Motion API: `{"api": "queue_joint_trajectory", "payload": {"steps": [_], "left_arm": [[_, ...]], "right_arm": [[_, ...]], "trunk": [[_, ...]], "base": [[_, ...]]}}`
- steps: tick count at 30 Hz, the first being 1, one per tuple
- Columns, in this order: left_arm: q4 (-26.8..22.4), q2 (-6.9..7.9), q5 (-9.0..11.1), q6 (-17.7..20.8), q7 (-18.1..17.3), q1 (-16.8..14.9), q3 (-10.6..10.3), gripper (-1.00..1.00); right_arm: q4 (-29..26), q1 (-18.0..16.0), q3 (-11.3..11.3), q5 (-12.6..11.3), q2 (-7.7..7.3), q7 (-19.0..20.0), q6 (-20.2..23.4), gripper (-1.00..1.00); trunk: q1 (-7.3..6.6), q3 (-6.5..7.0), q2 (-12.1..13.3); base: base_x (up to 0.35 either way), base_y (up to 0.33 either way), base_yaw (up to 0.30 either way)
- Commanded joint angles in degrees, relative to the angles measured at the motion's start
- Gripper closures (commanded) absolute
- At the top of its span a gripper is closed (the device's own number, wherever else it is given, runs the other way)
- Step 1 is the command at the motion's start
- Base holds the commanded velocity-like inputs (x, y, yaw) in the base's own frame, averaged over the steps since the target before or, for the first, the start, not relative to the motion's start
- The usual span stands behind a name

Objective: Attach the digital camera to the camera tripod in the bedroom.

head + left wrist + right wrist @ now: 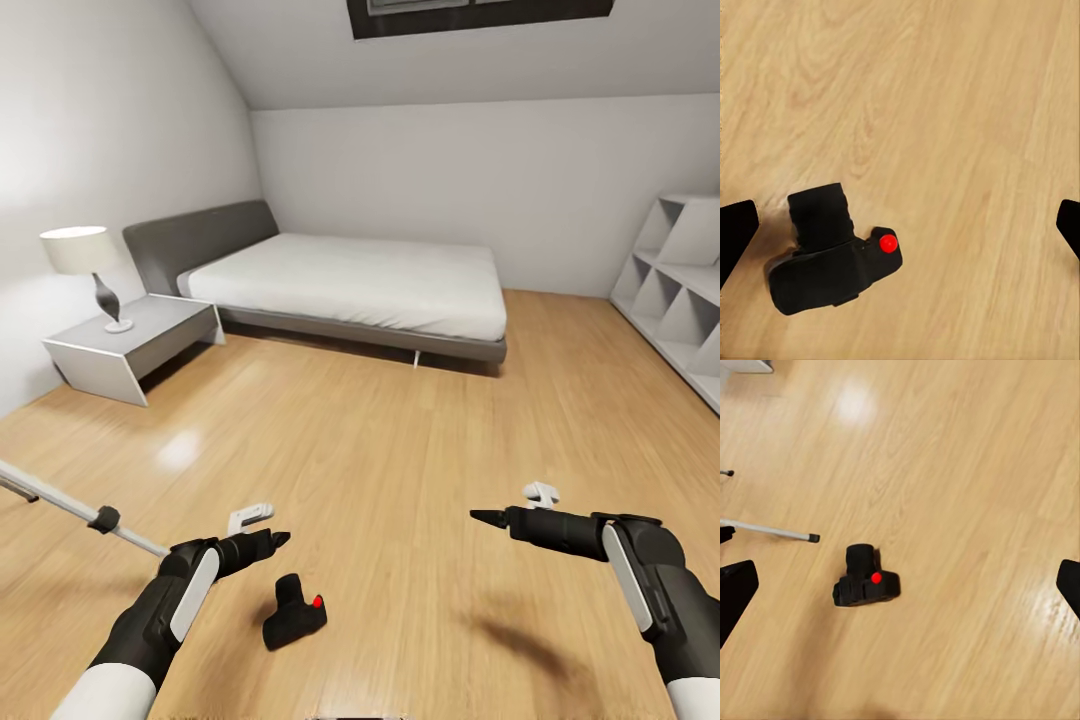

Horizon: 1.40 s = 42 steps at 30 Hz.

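Observation:
The digital camera (294,612), small and black with a red button, lies on the light wood floor between my arms. My left gripper (264,542) hangs just above and to the left of it, open. In the left wrist view the camera (832,251) sits below my spread fingertips (735,232), nearer one of them. My right gripper (493,518) is open over bare floor to the right, well away from the camera (865,579). A silver leg of the camera tripod (60,500) with a black joint slants in at the left; its foot end (772,532) rests on the floor.
This is the bedroom: a grey-framed white bed (350,280) stands against the far wall. A grey nightstand (130,345) with a lamp (85,255) is at the left, and a white cubby shelf (680,290) at the right. Open wood floor lies ahead.

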Motion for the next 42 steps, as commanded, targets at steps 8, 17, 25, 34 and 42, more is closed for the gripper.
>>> {"api": "queue_joint_trajectory", "payload": {"steps": [8, 17, 25, 34, 42], "left_arm": [[-0.05, -0.05, 0.15, -0.01, 3.05, -0.02, 0.05, -1.00], [-0.05, -0.08, 0.21, -0.10, 5.19, -0.02, -0.01, -1.00], [-0.05, -0.08, 0.26, -0.10, 5.33, -0.02, -0.03, -1.00], [-0.05, -0.15, 0.30, -0.10, 5.35, -0.02, -0.04, -1.00], [-0.05, -0.17, 0.30, -0.10, 5.35, -0.02, -0.04, -1.00]], "right_arm": [[0.05, -0.04, -0.08, -0.29, -0.07, 0.19, 0.37, -1.00], [0.06, -0.03, -0.08, -0.28, -0.08, 0.22, 0.36, -1.00], [0.06, -0.03, -0.08, -0.28, -0.08, 0.15, 0.33, -1.00], [0.06, -0.03, -0.08, -0.28, -0.08, 0.08, 0.28, -1.00], [0.06, -0.03, -0.08, -0.28, -0.08, 0.05, 0.28, -1.00]], "trunk": [[0.19, -1.83, -0.13], [0.42, -3.82, -0.25], [0.63, -5.60, -0.36], [0.86, -7.59, -0.48], [1.07, -9.36, -0.59]], "base": [[0.000, 0.000, 0.000], [0.000, 0.000, 0.000], [0.000, 0.000, 0.000], [0.000, 0.000, 0.000], [0.000, 0.000, 0.000]]}}
